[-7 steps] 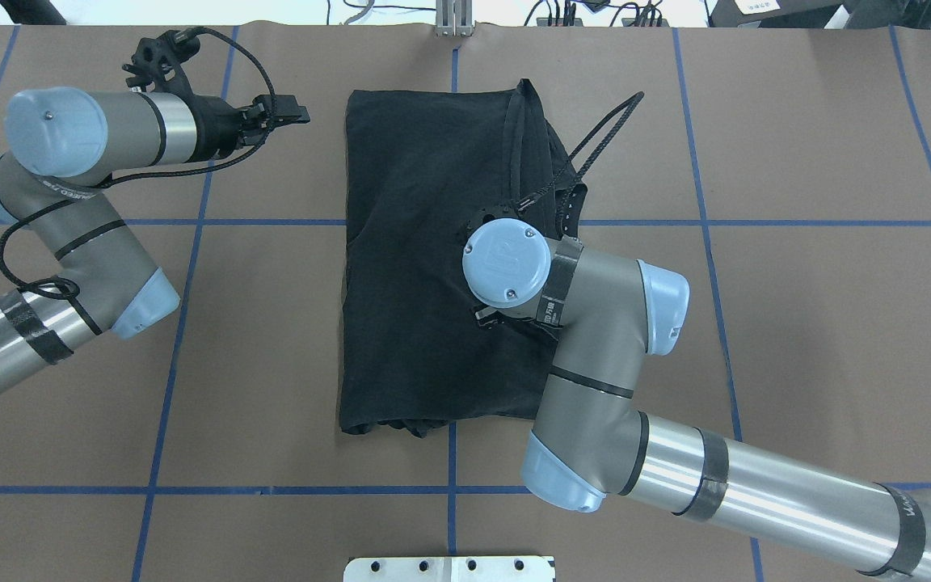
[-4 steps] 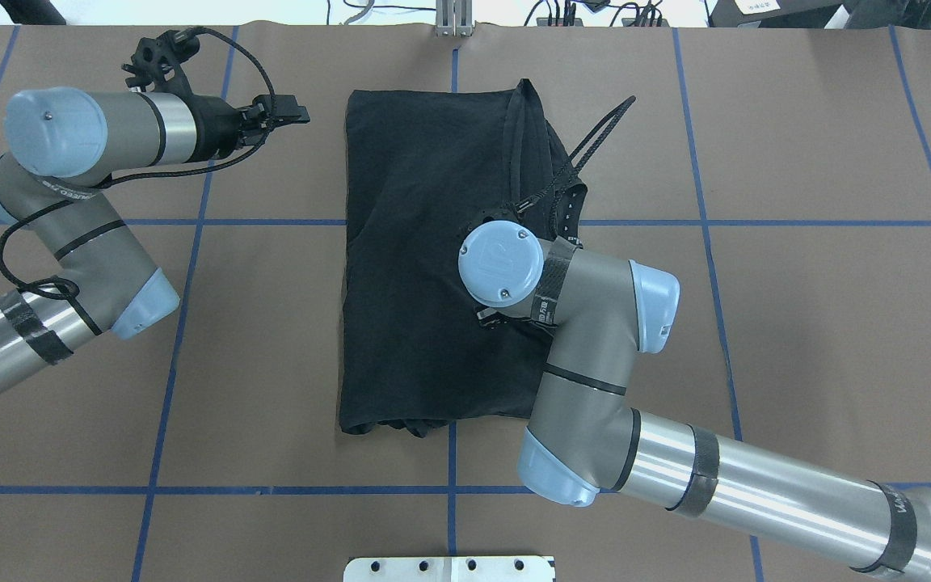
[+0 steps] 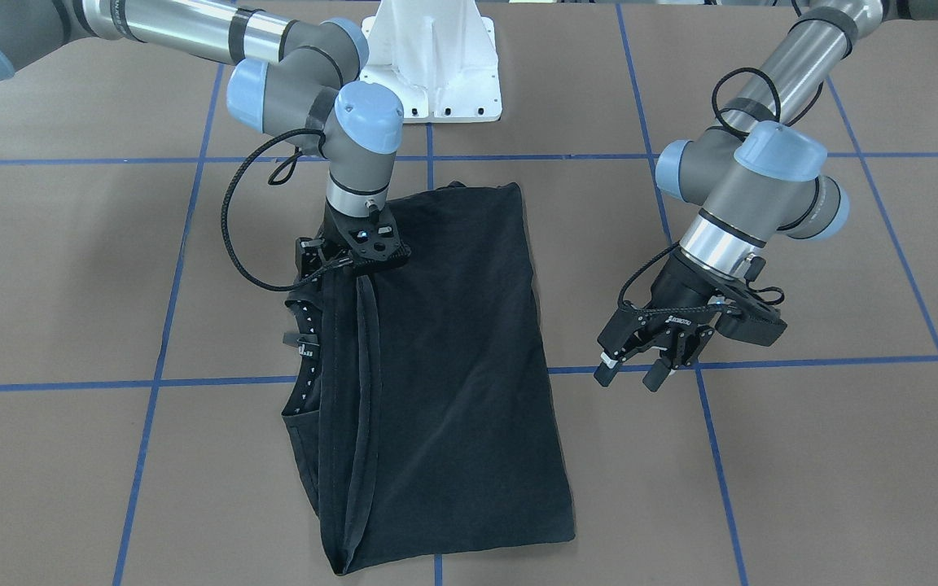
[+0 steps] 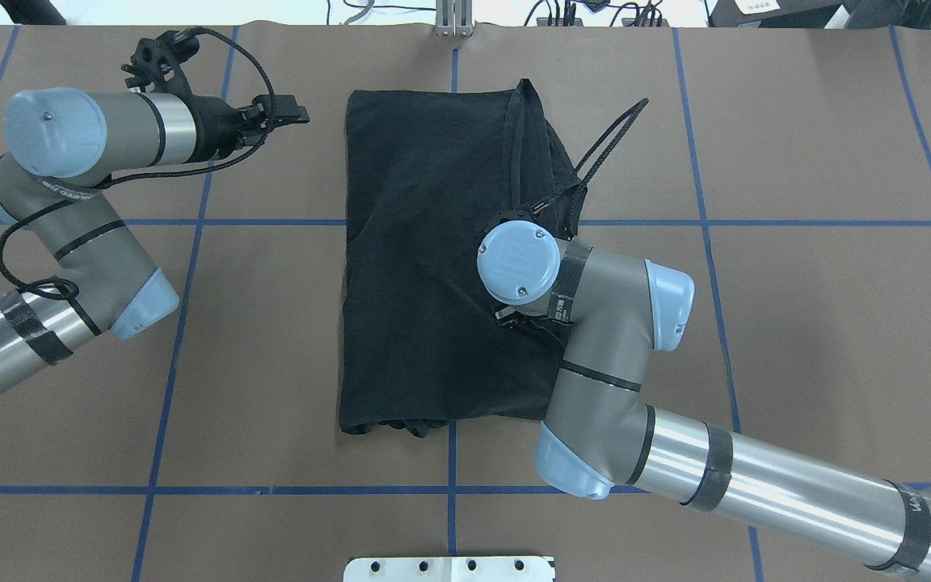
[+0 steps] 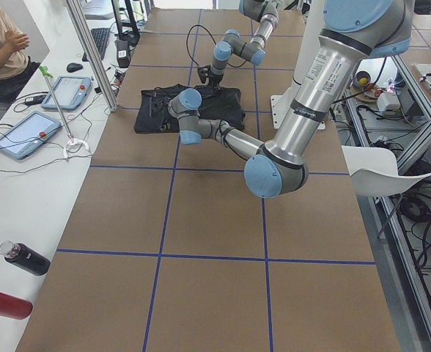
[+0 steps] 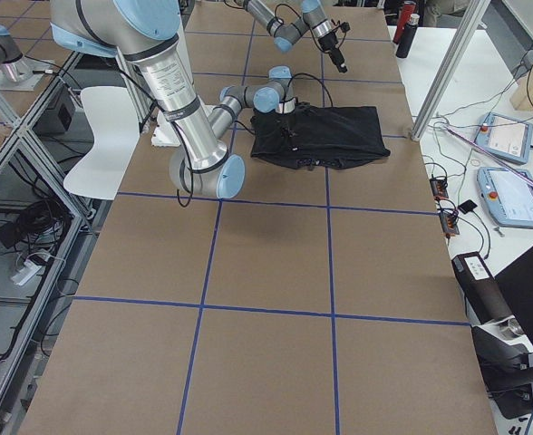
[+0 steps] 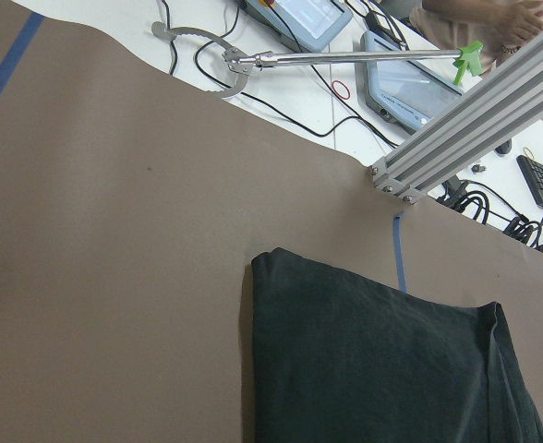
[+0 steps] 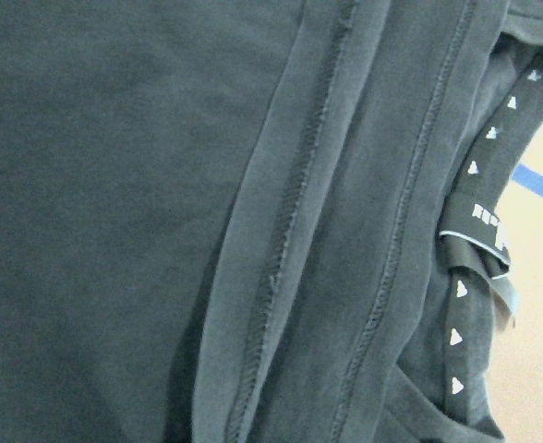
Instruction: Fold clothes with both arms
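Observation:
The black T-shirt (image 4: 425,242) lies folded lengthwise into a long strip in the middle of the table, plain side up (image 3: 453,366). Doubled hems and the collar tape (image 8: 465,305) run along its edge under my right arm. My right gripper (image 3: 347,264) points straight down onto that edge. Its fingers are lost against the black cloth, and the right wrist view shows only fabric (image 8: 114,185), so I cannot tell its state. My left gripper (image 3: 630,376) hovers open and empty over bare table beside the shirt's far corner (image 4: 292,111). In the left wrist view that shirt corner (image 7: 373,369) shows.
Brown paper with blue tape lines covers the table (image 4: 797,323). The white mounting pedestal (image 3: 432,65) stands behind the shirt. A metal plate (image 4: 449,568) sits at the near edge. Tablets (image 5: 25,136), bottles (image 5: 25,258) and a seated person (image 5: 3,44) are beyond the table's far side.
My right wrist has shifted slightly to the right over the shirt's edge and sits a little lower. The left arm and the shirt have not moved.

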Robot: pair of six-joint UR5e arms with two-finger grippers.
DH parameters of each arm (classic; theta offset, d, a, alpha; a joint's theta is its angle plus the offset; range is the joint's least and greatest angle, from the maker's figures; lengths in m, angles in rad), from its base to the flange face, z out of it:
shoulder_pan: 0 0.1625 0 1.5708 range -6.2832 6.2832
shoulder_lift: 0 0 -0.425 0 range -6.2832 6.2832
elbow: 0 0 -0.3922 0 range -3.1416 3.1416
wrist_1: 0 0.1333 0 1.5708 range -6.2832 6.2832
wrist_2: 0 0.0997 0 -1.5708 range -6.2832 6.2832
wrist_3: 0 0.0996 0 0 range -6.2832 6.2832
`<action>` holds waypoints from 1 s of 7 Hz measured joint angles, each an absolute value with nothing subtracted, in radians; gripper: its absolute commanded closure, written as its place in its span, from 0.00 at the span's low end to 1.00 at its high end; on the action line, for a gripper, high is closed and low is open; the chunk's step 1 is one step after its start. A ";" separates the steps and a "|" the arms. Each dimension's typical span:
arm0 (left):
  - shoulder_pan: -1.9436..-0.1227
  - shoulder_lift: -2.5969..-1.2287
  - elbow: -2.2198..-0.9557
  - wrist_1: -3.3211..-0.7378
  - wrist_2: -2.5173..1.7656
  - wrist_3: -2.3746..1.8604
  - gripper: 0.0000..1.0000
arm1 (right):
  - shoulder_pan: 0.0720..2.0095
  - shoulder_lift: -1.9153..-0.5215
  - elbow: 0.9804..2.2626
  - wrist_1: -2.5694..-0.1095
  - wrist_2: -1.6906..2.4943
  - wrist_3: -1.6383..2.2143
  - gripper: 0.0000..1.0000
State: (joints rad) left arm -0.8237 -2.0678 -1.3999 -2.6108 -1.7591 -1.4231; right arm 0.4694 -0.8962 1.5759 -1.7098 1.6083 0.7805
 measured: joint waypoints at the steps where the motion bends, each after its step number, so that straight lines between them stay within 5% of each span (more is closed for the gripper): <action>1: -0.824 -2.068 -1.400 -2.611 -1.758 -1.424 0.08 | 0.496 -0.939 1.590 -1.688 1.614 0.736 0.17; 4: -0.824 -2.068 -1.405 -2.611 -1.758 -1.425 0.08 | 0.573 -1.031 1.684 -1.662 1.685 0.642 0.17; 7: -0.825 -2.052 -1.419 -2.611 -1.760 -1.424 0.08 | 0.575 -0.905 1.615 -1.662 1.693 0.705 0.14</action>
State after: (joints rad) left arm -0.8245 -2.0521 -1.4191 -2.6108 -1.7598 -1.4235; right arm 0.5752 -0.9049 1.6149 -1.6617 1.6931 0.7050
